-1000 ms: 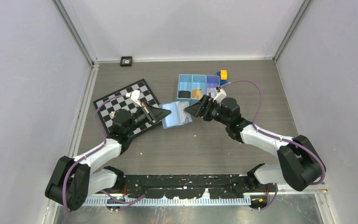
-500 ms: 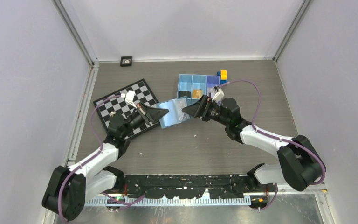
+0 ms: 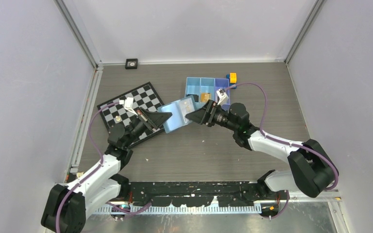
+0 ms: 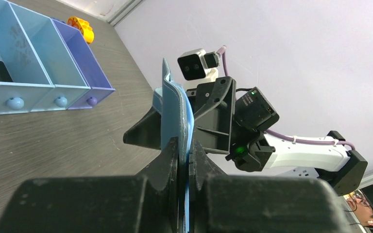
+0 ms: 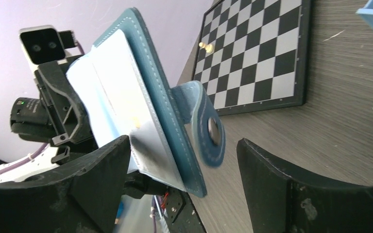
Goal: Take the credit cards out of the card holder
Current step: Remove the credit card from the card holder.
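Left gripper (image 4: pixel 183 148) lifted one card holder (image 3: pixel 176 116).

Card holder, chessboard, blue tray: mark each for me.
card holder (image 3: pixel 176 116), top view, middle of its pale blue face.
chessboard (image 3: pixel 144 94), top view, bare squares near far corner.
blue tray (image 3: pixel 193 86), top view, bare floor of left compartment.

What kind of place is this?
Probably a laboratory robot test cell: plain walls enclose the table, two arms are bolted at its edge, and unrelated props lie there, a chessboard and a blue tray.
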Controlling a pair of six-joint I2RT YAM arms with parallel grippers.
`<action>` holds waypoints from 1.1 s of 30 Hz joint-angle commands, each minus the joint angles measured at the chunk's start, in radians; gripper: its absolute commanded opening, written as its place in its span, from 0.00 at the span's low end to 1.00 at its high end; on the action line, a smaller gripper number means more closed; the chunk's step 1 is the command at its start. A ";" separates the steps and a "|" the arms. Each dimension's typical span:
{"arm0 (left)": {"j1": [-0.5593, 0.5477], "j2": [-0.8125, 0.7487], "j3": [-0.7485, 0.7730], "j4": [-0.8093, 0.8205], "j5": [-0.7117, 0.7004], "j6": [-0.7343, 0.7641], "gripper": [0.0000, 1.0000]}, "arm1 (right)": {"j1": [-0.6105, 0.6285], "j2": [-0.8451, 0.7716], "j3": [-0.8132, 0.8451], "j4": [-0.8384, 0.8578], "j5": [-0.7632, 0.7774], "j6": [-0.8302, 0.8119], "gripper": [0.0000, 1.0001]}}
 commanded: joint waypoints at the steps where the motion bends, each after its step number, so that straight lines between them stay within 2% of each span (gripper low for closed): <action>1: 0.002 0.016 0.011 0.080 0.002 0.001 0.00 | 0.012 -0.014 0.003 0.111 -0.046 0.013 0.81; 3: 0.002 0.032 0.014 0.084 0.007 -0.001 0.00 | 0.012 -0.023 -0.004 0.125 -0.047 0.013 0.72; 6: 0.002 0.043 0.016 0.070 -0.001 -0.003 0.00 | 0.012 -0.042 -0.011 0.124 -0.033 0.012 0.54; 13: 0.002 0.005 0.044 -0.184 -0.113 0.058 0.00 | 0.011 -0.069 -0.013 0.081 0.005 -0.010 0.11; 15: 0.002 0.003 0.047 -0.213 -0.125 0.064 0.00 | 0.012 -0.078 -0.009 0.044 0.022 -0.023 0.01; 24: 0.002 0.023 0.066 -0.272 -0.136 0.066 0.14 | 0.012 -0.104 -0.004 -0.049 0.097 -0.053 0.00; 25: 0.002 0.022 0.067 -0.273 -0.135 0.066 0.19 | 0.012 -0.103 -0.004 -0.052 0.100 -0.053 0.00; 29: 0.002 0.015 0.068 -0.293 -0.144 0.062 0.66 | 0.009 -0.095 -0.004 -0.060 0.110 -0.047 0.01; 31: 0.002 0.006 0.072 -0.326 -0.159 0.066 0.73 | 0.004 -0.090 -0.001 -0.069 0.113 -0.043 0.00; 33: 0.002 -0.011 0.084 -0.389 -0.194 0.083 0.75 | 0.000 -0.088 -0.001 -0.074 0.116 -0.039 0.01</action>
